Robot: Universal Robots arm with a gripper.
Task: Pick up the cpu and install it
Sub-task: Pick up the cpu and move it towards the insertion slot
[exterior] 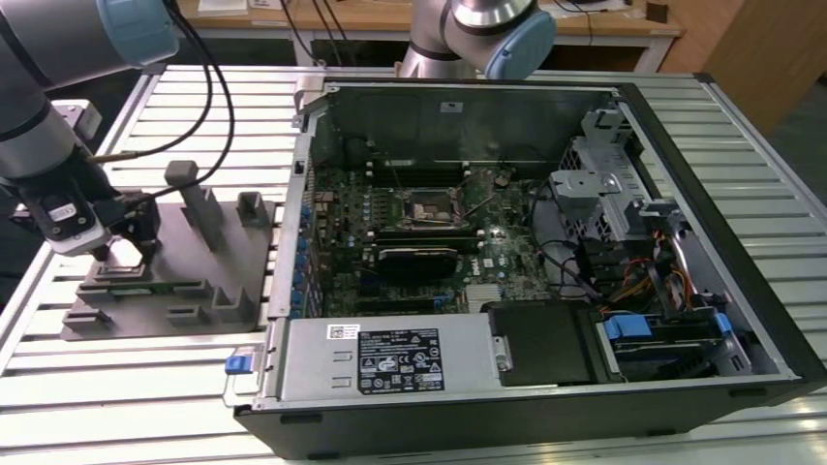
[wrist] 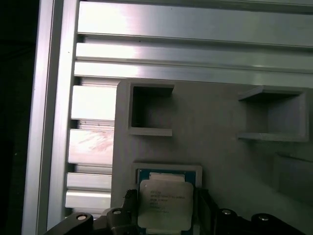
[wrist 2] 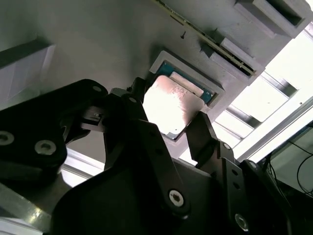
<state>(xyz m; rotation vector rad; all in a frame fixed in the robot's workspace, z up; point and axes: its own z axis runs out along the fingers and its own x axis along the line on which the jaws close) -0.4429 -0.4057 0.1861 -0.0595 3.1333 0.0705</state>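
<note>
The gripper (exterior: 123,254) straddles the cpu (wrist: 164,203), though I cannot tell whether it is clenched on it or released. The cpu lies flat in a pocket near the fixture's (exterior: 194,291) edge on the exterior view's left. This looks like the pick-up step; a lift would call for a level hold clearing the pocket walls.

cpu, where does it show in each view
Exterior view: cpu at the end effector, on the grey fixture at the exterior view's left.
Second wrist view: cpu seated in the fixture, beside the end effector.
First wrist view: cpu seated in the fixture too.
Shared landmark: the grey fixture.
</note>
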